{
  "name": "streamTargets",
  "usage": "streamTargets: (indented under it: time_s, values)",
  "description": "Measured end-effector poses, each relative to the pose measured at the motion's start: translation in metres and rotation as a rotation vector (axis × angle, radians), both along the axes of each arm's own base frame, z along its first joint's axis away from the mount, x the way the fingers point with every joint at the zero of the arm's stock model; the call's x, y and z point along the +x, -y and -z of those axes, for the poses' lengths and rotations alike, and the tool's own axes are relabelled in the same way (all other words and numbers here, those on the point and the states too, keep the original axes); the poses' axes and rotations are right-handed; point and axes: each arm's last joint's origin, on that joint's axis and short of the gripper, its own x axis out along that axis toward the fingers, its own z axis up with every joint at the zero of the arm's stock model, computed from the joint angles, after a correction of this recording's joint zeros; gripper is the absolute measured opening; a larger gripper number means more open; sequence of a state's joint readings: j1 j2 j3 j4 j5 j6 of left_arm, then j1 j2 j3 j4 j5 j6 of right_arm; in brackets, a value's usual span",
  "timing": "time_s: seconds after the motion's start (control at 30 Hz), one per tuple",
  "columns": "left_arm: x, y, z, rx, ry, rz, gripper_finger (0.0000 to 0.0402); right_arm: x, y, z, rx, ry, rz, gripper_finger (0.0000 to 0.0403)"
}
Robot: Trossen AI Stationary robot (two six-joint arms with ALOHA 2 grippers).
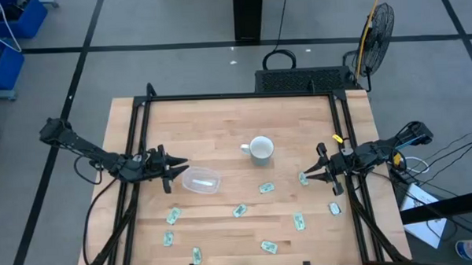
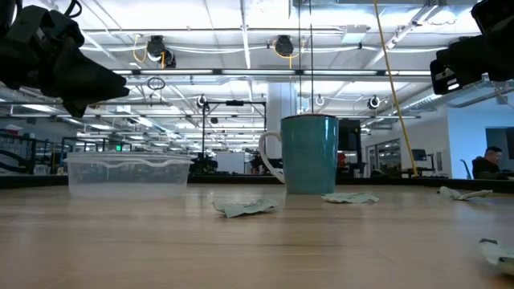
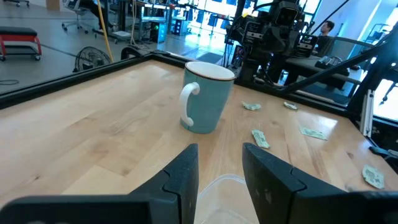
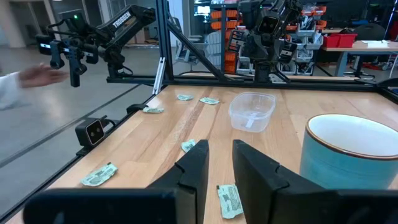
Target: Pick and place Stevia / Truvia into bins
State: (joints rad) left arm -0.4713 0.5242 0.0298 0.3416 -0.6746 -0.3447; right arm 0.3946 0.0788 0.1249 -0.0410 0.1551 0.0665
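The left gripper (image 1: 177,167) is hovering at the left side of the table (image 1: 220,125), just beside the clear bin (image 1: 200,181). Its fingers (image 3: 186,177) are standing a little apart, and nothing is between them. The bin is lying on the wood left of the centre, and a thin white strip inside it (image 4: 249,123) is showing through the plastic. The teal mug (image 1: 260,149) is standing near the middle, close to the bin but not touching it.

The right gripper (image 1: 306,176) is hanging near the right edge of the table, just over one Stevia packet (image 1: 303,178). Its jaws are also slightly open and are holding nothing. It is not touching this packet.

The other packets are lying scattered over the front half of the table, for example one near the mug (image 1: 266,188), one at the front edge (image 1: 197,255) and one close to the right rail (image 1: 335,209). The back half of the table, behind the mug, is giving free room between the black frame rails (image 1: 134,144).
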Motion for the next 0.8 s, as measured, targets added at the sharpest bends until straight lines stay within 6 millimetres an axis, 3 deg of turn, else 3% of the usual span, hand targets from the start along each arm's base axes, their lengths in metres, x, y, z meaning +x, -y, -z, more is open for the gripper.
streamTargets:
  time_s: [0.53, 0.8]
  values:
    - [0.0000, -0.0006, -0.0007, 0.026, 0.003, -0.016, 0.0129, 0.0000, 0.0000, -0.0001, 0.000, 0.000, 0.000, 0.0068]
    - [-0.0013, -0.0040, 0.0019, -0.055, 0.011, -0.142, 0.0129, 0.0000, 0.0000, -0.0004, 0.001, 0.004, 0.000, 0.0068]
